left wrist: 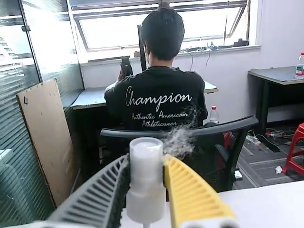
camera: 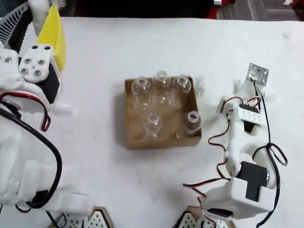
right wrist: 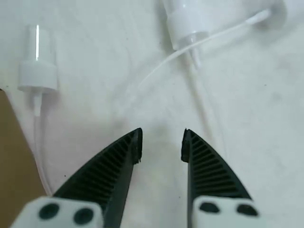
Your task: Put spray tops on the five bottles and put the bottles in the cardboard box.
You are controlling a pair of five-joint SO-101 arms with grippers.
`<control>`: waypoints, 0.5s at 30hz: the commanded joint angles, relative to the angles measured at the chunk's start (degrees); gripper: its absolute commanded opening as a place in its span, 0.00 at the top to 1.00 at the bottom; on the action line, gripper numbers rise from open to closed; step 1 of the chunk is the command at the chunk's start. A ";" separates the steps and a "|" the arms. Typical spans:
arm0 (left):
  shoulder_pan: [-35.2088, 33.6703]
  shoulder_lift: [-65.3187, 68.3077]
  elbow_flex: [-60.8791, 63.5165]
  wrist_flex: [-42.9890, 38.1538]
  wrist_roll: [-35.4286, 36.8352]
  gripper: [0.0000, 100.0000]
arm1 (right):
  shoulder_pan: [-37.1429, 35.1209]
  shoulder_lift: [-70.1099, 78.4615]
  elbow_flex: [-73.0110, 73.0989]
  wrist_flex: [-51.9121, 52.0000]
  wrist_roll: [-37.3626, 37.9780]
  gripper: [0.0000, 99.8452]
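Standing at mid-table on a white cloth, the shallow brown cardboard box contains all five clear, round-shouldered plastic bottles. Three stand along its far wall and two along its near wall, all upright with their necks open. The visible surfaces of the bottles and the box are plain.

The left gripper has one grey ribbed finger and one yellow. It is raised well apart from the box, off its far left corner, and is closed against a white cylindrical spray top, which is pinched upright between the two fingers.

The right gripper has black ribbed fingers and sits low over the cloth on the right side of the box. Its fingers are parted by a narrow gap and grasp nothing. A second white spray top, with a thin translucent dip tube, lies flat on the cloth near the box's brown edge. A third spray top lies farther from the box, its tube crossing the cloth ahead of the black fingers.

The left arm's white housing blocks sight of the cloth at the table's left edge. Red and black cables loop along the right arm, between it and the box's right wall.
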 commanded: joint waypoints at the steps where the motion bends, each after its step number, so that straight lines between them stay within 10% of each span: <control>1: 1.36 -9.45 13.89 0.70 1.76 0.98 | 0.48 -0.31 -2.20 -1.19 0.44 0.88; 15: 4.70 -43.56 72.79 -16.62 1.32 0.98 | 0.48 -0.31 -2.20 -1.27 0.44 0.88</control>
